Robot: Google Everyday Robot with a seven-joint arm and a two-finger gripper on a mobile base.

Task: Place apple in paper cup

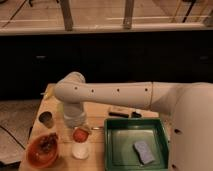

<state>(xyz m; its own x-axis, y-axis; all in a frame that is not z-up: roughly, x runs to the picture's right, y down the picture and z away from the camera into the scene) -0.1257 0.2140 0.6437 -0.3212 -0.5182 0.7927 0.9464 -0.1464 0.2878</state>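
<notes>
The apple (80,134), small and red-orange, sits at the tip of my gripper (80,131), which is shut on it. The gripper hangs from the white arm (110,94) that reaches in from the right and bends down at the left. The white paper cup (80,151) stands upright on the wooden table directly below the apple, with a small gap between them. The gripper's wrist hides the top of the apple.
A brown bowl (42,150) with dark contents sits left of the cup. A small dark cup (46,119) stands at the far left. A green tray (118,150) with a blue sponge (144,152) lies to the right. A dark flat object (120,112) lies behind the tray.
</notes>
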